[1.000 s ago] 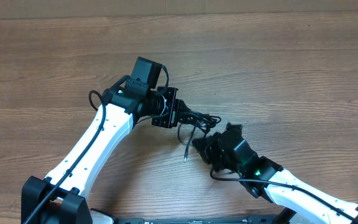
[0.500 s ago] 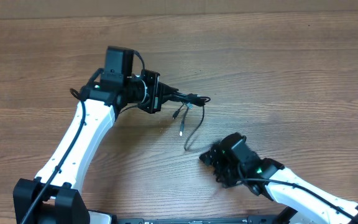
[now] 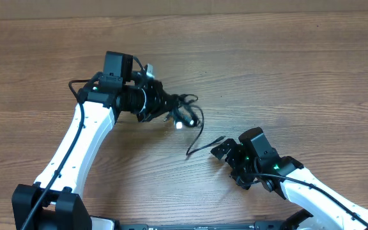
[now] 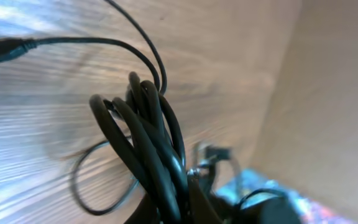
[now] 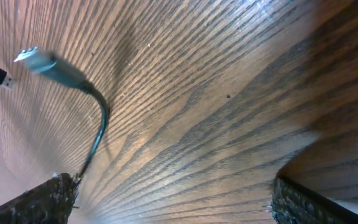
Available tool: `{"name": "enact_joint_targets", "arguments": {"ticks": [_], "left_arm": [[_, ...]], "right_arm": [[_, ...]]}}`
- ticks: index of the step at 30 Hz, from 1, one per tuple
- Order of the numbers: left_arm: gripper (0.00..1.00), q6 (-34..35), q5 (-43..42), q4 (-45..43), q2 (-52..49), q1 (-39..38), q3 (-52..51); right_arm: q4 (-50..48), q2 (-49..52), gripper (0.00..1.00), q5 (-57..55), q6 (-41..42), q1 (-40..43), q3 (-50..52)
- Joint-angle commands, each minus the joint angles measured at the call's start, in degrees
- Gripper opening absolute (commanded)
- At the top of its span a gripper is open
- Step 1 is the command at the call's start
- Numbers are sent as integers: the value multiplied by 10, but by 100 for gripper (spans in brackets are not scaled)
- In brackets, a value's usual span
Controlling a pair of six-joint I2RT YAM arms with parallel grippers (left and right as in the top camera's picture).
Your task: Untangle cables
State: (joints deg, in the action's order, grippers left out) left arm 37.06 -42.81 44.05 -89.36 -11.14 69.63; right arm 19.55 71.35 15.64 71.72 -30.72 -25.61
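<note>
**Bundle clamped in the left jaws, right jaws released, one cord on the wood**

The cables (image 3: 185, 110) hang as a knotted black bundle from the left gripper (image 3: 166, 107), lifted off the table (image 3: 299, 76). In the left wrist view the looped strands (image 4: 148, 137) rise straight out of the clenched jaws, with one thin loop sagging below them. Another strand arcs away above to a dark plug at the picture's edge.

The right gripper (image 3: 224, 149) sits on the near side of the bundle and to its right, well apart from it. Its fingers (image 5: 48, 199) stand wide and hold nothing.

A loose cord (image 3: 204, 146) lies flat on the wood between the bundle and the right gripper. Its plug end lies beside one finger of that gripper and its other end curves back up toward the bundle. Whether it touches the finger, or joins the bundle, cannot be told.

Beyond the bundle the wood runs bare to the table's far edge. To the right of the bundle there is broad free room, and a narrower bare patch lies to its left past the left arm. On the near side of the bundle, the two white arms close in from either side.
</note>
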Motion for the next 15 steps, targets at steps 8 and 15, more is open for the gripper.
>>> {"name": "enact_joint_targets", "arguments": {"ticks": [8,15], "left_arm": [[4,-130,265,151,17,2,6],[4,-47,262,141,17,2,6]], "right_arm": [[12,13,100,-31,-17,6,15],[12,13,100,-31,-17,6,15]]}}
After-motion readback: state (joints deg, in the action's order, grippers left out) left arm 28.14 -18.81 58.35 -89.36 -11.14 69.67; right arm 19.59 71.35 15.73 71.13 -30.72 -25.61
